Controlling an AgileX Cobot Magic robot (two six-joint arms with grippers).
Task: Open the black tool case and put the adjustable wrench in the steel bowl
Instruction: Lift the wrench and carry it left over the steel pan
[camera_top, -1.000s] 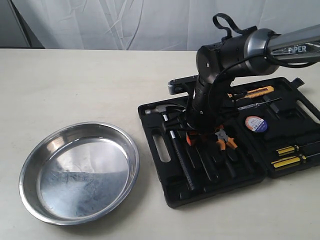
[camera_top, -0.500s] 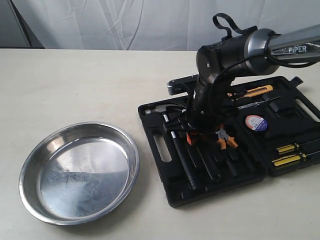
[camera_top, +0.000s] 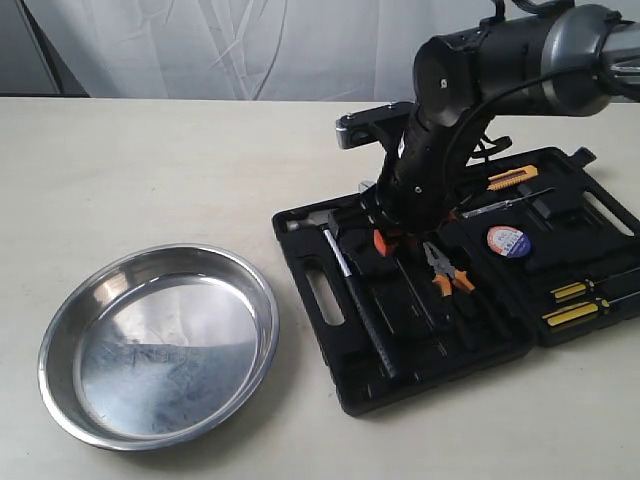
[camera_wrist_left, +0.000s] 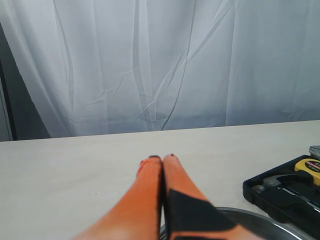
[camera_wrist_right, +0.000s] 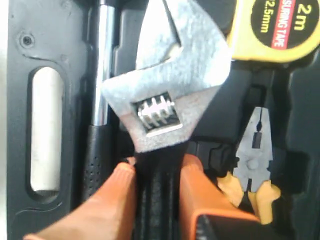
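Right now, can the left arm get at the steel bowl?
Probably yes. The left pincer, shut, points level, high above the table and short of the steel bowl, with nothing between them, and the tool case lies off to one side.

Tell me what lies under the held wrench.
Below the adjustable wrench: the black tool case, with hammer, tape measure and pliers around. The wrench and the right gripper hide what lies directly beneath.
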